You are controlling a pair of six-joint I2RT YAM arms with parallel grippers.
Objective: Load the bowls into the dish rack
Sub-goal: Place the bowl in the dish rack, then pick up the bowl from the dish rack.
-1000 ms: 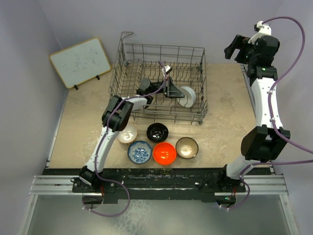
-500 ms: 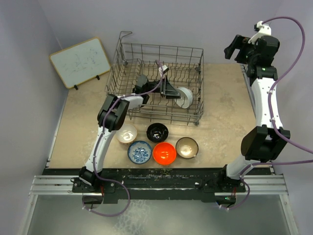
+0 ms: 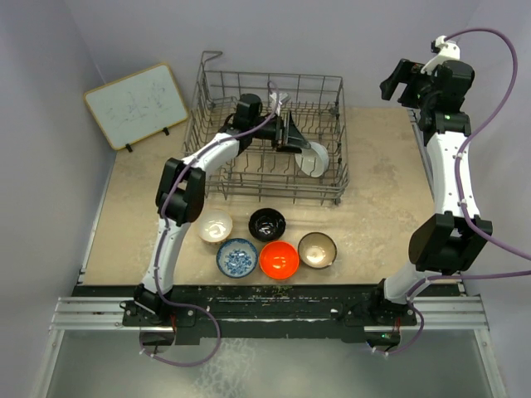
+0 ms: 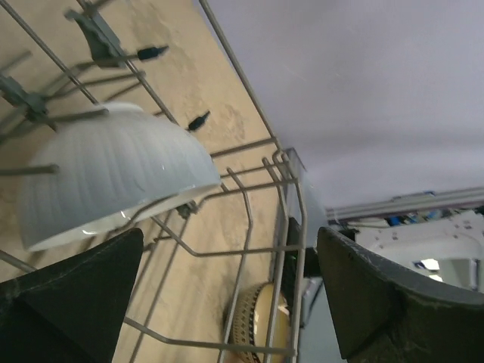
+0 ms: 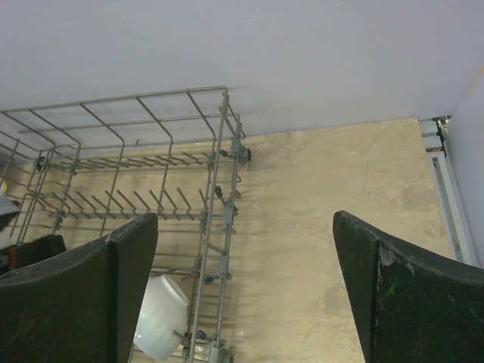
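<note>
The grey wire dish rack (image 3: 274, 77) stands at the back of the table. A white bowl (image 3: 316, 160) leans on its edge among the tines at the rack's right end. My left gripper (image 3: 297, 137) hangs open inside the rack just left of that bowl, holding nothing. In the left wrist view the white bowl (image 4: 106, 174) sits above and left of the wide-apart fingers (image 4: 378, 295), clear of them. Five bowls rest in front of the rack: cream (image 3: 216, 226), black (image 3: 267, 224), blue-patterned (image 3: 236, 257), orange-red (image 3: 279, 259), brown-rimmed (image 3: 317, 249). My right gripper (image 3: 404, 83) is raised high at the back right, open and empty.
A white board (image 3: 136, 104) leans at the back left. The right wrist view looks down on the rack's right wall (image 5: 219, 189), the white bowl (image 5: 161, 316) and bare tabletop (image 5: 340, 197) to the right. The left arm's elbow (image 3: 178, 195) hangs above the cream bowl.
My left gripper has opened and let go of the white bowl, which stays leaning in the rack. The left arm has stretched farther back over the rack. The right arm has not moved.
</note>
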